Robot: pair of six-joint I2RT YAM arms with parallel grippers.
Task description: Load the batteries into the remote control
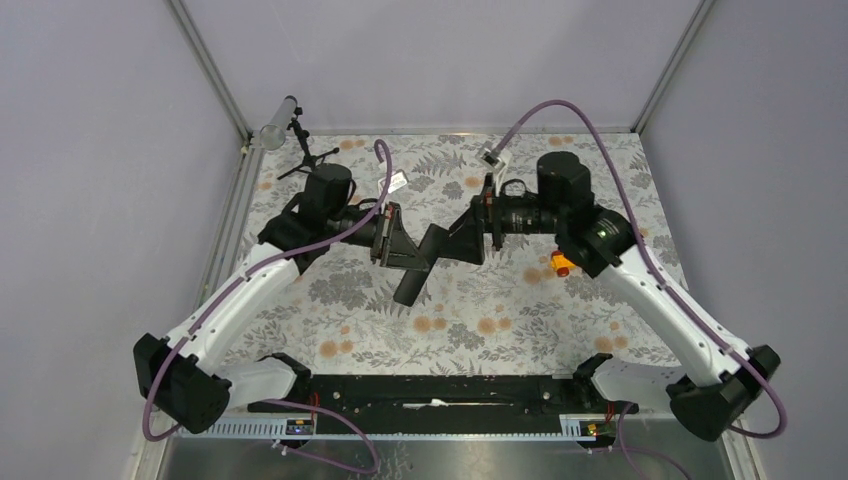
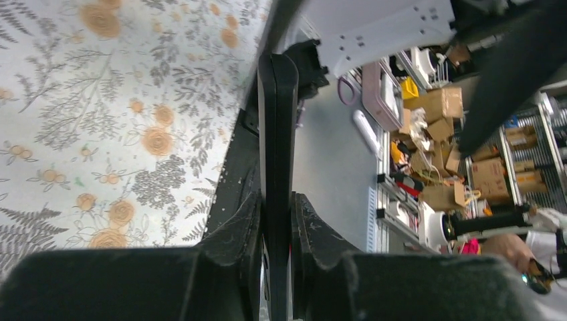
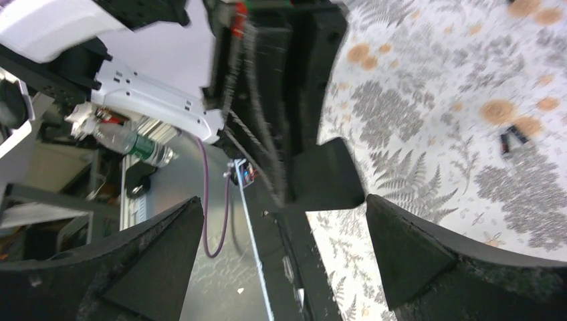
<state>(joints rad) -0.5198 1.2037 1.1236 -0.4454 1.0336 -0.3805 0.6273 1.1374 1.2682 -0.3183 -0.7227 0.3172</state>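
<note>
- The remote control [image 2: 277,134] is a slim black bar of hard, smooth plastic. The left hand [image 2: 277,207] has it pinched around its middle, the fingers [image 2: 244,224] closed tight on its flat faces.
- From above, the remote control [image 1: 412,280] looks to be held off the table [image 1: 500,320]. Its long axis slants from the hands down toward the near edge.
- The batteries [image 3: 511,139] are two tiny dark cylinders lying side by side on the flowered table cover, touching neither hand.
- The right hand [image 3: 284,210] is spread wide with nothing in it. It faces the left hand [image 1: 405,252] almost nose to nose, just beside the remote.
- In its wrist view the dark shapes ahead are blurred (I can't separate the remote from the left fingers there).
- The batteries lie off to one side of the open right hand [image 1: 455,242], down on the table. I'd judge that hand the nearer and the only free one, but it is about to close on one end of the remote.
- They are round and small, so they will likely roll if nudged.
- A yellow toy [image 1: 560,265] sits under the right arm, and a small tripod [image 1: 300,150] stands at the far left corner.
</note>
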